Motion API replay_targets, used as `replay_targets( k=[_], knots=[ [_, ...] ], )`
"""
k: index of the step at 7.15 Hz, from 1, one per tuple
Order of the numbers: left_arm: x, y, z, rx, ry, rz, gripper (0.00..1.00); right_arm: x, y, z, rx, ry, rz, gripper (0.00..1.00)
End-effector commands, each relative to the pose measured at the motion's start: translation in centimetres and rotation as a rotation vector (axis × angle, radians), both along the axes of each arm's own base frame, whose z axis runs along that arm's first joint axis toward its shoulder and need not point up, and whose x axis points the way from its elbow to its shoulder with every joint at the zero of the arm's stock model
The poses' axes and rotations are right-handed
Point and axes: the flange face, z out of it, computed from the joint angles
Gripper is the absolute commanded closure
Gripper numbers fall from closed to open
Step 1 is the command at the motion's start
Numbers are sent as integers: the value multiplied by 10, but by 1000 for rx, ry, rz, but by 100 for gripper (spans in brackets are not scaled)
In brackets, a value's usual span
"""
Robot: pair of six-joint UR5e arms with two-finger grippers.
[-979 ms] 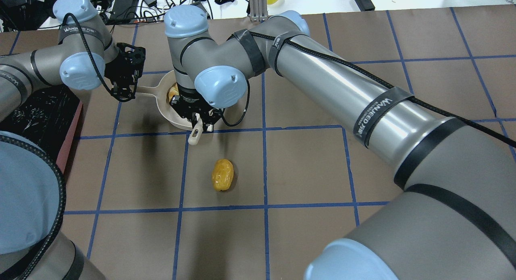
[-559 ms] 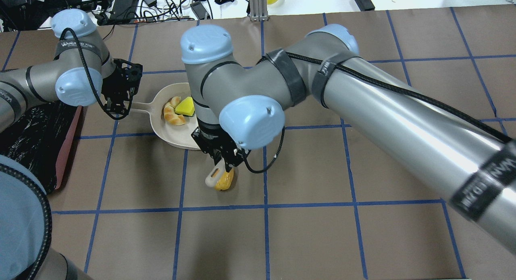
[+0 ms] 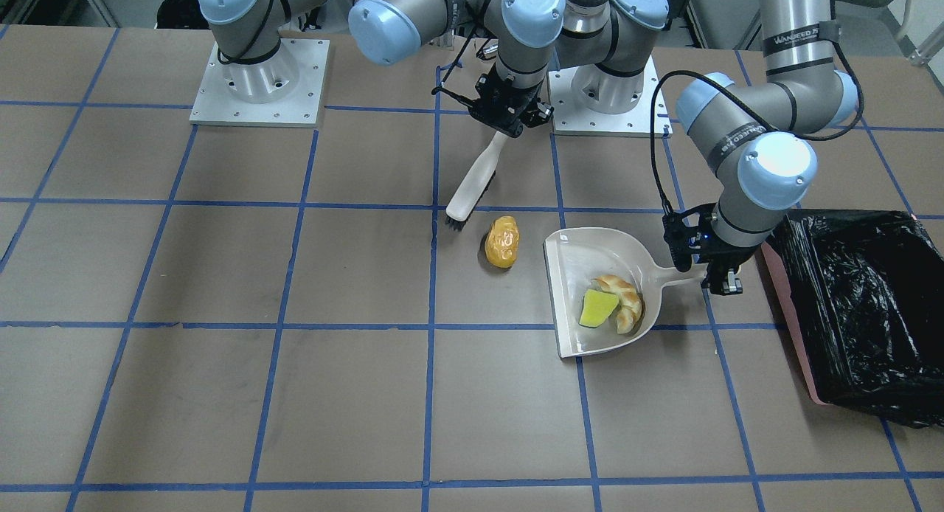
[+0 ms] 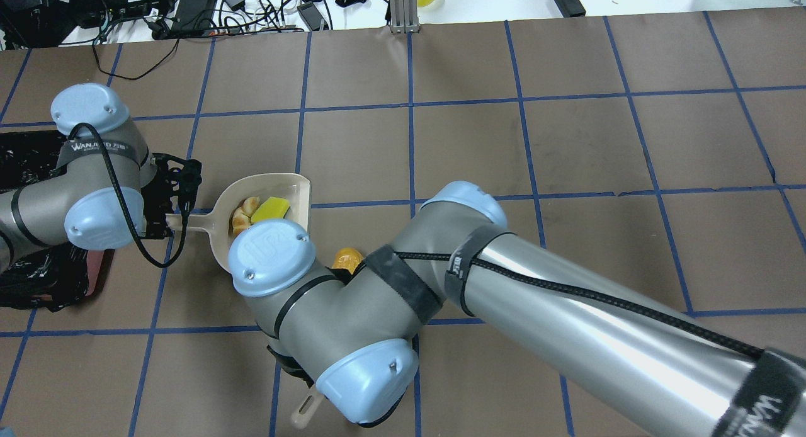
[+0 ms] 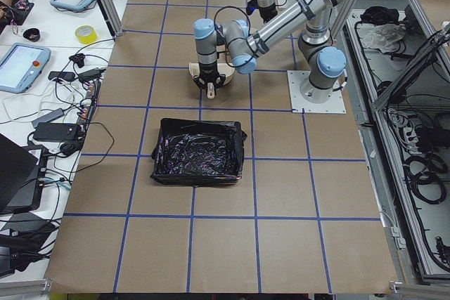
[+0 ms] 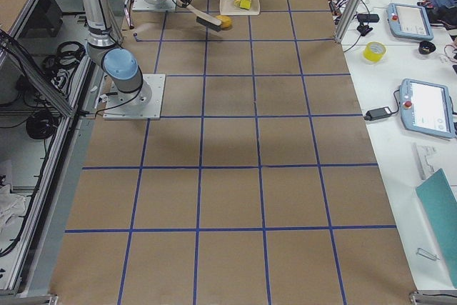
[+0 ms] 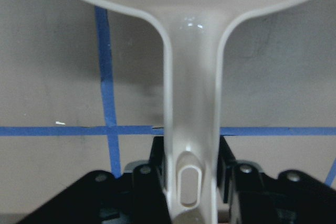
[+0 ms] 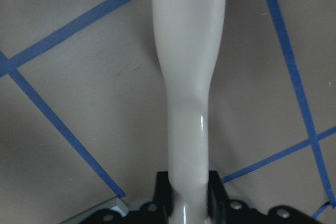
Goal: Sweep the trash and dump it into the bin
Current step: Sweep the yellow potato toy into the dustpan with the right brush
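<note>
While brush (image 3: 476,176) tilts, bun (image 3: 502,241) beside dustpan (image 3: 582,252)

Bright, even overhead light, faint soft shadows on the brown tabletop (image 3: 221,276), white glare streaks along the right arm (image 4: 598,336), glints on the black-lined bin (image 3: 855,298), wrist close-ups soft, dustpan handle (image 7: 191,129) and brush handle (image 8: 189,77) slightly blurred.

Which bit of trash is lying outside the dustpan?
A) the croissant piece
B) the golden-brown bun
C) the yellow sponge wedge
B: the bun sits outside the dustpan, near the brush, while the sponge wedge and croissant piece lie inside it.
</note>
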Motion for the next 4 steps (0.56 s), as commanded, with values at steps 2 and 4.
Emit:
replay_targets(
  k=[2,4],
  knots=[
    [-5,24,3,-29,-14,11,100,32,-20,-31,-79,-45,200,100],
    [-4,24,3,-28,-13,12,100,52,-42,-28,-121,-101,385,100]
  ],
)
